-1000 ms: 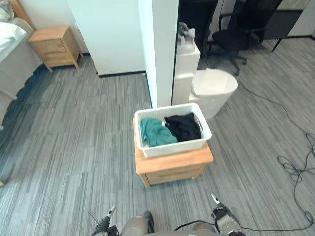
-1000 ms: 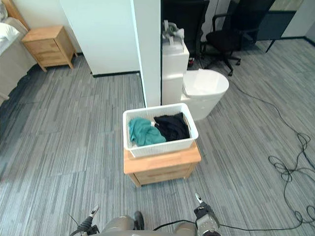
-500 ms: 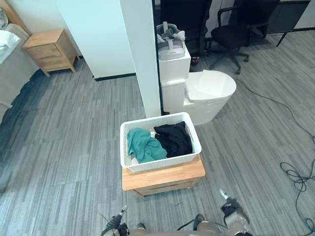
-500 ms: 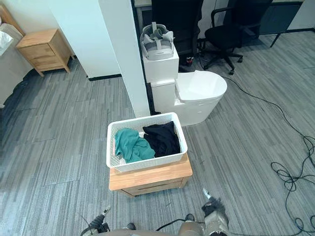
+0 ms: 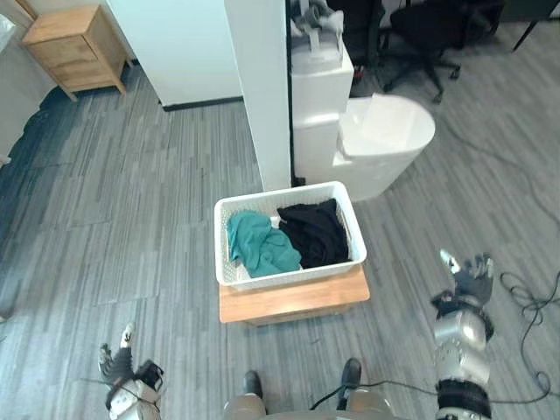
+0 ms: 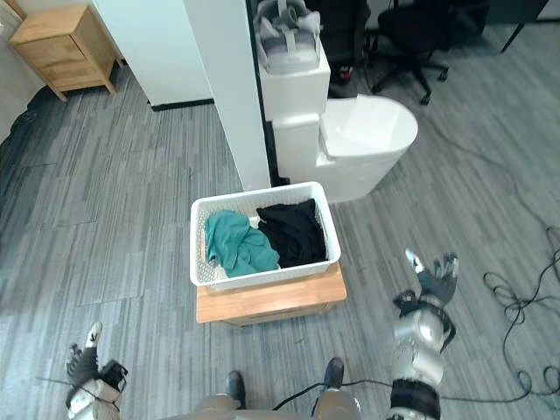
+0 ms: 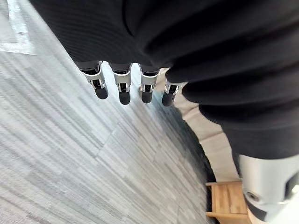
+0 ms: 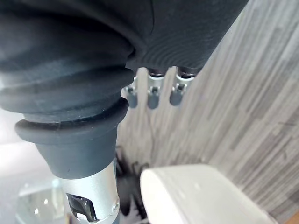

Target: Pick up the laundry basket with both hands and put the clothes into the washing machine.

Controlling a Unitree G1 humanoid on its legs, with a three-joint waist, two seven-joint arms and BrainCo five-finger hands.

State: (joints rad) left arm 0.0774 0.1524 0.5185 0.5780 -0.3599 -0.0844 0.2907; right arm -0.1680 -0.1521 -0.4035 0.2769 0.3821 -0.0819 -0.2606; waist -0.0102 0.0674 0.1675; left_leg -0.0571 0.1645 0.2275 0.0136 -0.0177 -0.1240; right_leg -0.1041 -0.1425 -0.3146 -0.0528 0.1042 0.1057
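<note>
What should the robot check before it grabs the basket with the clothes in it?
1. Laundry basket sits flat on the wooden stand: ok.
2. Teal cloth and black cloth lie inside the basket: ok.
3. Left hand open and holding nothing: ok.
4. Right hand open and holding nothing: ok.
5. Both hands at the basket's sides: not ok. Each is out to its own side, over the floor, apart from the basket.
</note>
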